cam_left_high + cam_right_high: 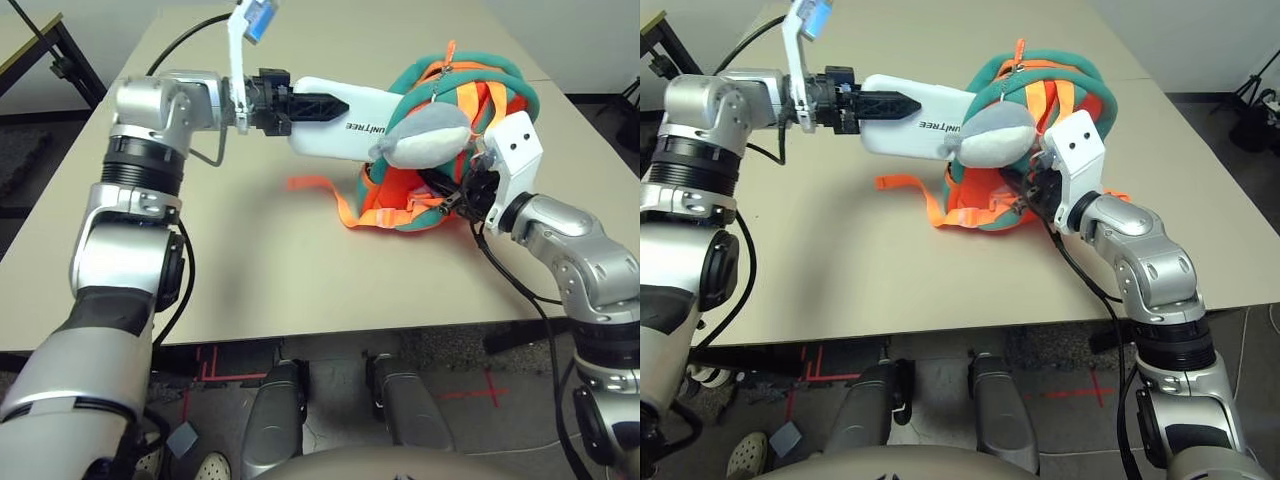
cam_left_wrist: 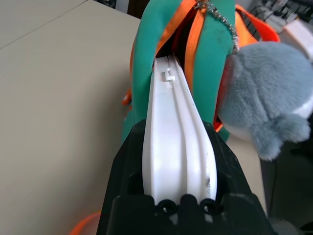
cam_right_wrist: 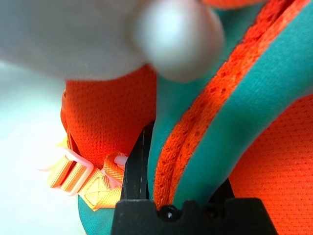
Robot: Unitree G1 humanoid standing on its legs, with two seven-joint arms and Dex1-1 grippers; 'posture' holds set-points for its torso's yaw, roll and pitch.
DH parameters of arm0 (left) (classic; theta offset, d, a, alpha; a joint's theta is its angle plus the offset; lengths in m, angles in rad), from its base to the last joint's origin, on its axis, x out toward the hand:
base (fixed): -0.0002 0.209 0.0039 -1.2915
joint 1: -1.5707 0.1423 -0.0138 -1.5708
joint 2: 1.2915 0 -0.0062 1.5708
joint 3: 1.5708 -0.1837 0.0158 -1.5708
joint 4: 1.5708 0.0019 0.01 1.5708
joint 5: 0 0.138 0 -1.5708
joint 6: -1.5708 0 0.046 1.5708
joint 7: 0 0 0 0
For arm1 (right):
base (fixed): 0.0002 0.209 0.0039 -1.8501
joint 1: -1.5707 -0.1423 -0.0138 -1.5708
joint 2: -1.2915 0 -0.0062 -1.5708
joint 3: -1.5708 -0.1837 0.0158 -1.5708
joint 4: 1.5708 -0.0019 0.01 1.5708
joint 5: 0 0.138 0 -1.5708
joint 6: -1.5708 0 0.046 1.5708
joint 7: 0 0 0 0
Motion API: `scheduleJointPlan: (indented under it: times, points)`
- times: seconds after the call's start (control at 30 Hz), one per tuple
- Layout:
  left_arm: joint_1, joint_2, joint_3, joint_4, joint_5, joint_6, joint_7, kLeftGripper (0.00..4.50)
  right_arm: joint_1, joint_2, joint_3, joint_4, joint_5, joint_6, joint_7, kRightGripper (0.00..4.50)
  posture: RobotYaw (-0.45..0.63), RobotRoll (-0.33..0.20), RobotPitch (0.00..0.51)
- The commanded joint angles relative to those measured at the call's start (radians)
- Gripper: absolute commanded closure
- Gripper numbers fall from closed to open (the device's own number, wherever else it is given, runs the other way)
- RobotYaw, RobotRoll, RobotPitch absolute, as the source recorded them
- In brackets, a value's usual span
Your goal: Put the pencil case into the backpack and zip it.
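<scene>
The beige flat table (image 1: 300, 280) bears the small orange fabric backpack with teal trim (image 1: 480, 110); the left gripper (image 1: 318, 106) clamps the flat white plastic pencil case (image 1: 345, 125), its far end inside the backpack's mouth; the right gripper (image 3: 166, 161) pinches the backpack's teal edge.

The pencil case (image 1: 345, 122) is plain white with small dark lettering along one edge. The backpack (image 1: 455, 150) has an orange mesh body, teal trim and bright orange straps. Its plush toy (image 1: 425, 136) is grey above and white below. The table (image 1: 250, 260) is a flat beige. Both grippers have black fingers (image 1: 318, 105) on silver arms; a blue tag (image 1: 259, 20) sits at the upper left of the frame.
</scene>
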Motion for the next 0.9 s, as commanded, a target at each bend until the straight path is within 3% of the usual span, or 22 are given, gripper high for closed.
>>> scheduleJointPlan:
  times: [0.03, 0.17, 0.3, 0.47, 0.7, 0.9]
  points:
    - [-0.033, -0.104, -0.01, 0.107, 0.067, -0.132, 0.04, 3.27, 0.007, 0.011, 0.031, 0.012, -0.016, 0.007, 0.0, 4.12, -0.17, 0.0, 0.14]
    - [-0.052, -0.19, 0.042, 0.2, 0.108, -0.238, 0.176, 3.27, 0.009, 0.025, 0.032, 0.017, -0.037, -0.015, -0.013, 4.12, -0.17, 0.0, 0.135]
    - [-0.036, -0.198, 0.073, 0.184, 0.111, -0.247, 0.194, 1.86, -0.002, 0.034, 0.033, 0.033, -0.046, -0.033, -0.02, 4.12, -0.17, 0.0, 0.132]
    - [-0.011, -0.132, 0.119, 0.081, 0.086, -0.174, 0.188, 0.0, -0.011, 0.037, 0.033, 0.052, -0.056, -0.048, -0.015, 4.12, -0.16, 0.0, 0.134]
    - [0.076, 0.003, 0.203, -0.187, 0.018, 0.043, 0.207, 0.0, -0.012, 0.033, 0.036, 0.059, -0.061, -0.052, -0.004, 4.12, -0.14, 0.0, 0.14]
    - [0.172, 0.04, 0.251, -0.36, -0.047, 0.185, 0.256, 0.0, -0.019, 0.036, 0.039, 0.076, -0.068, -0.061, 0.005, 4.12, -0.12, 0.0, 0.144]
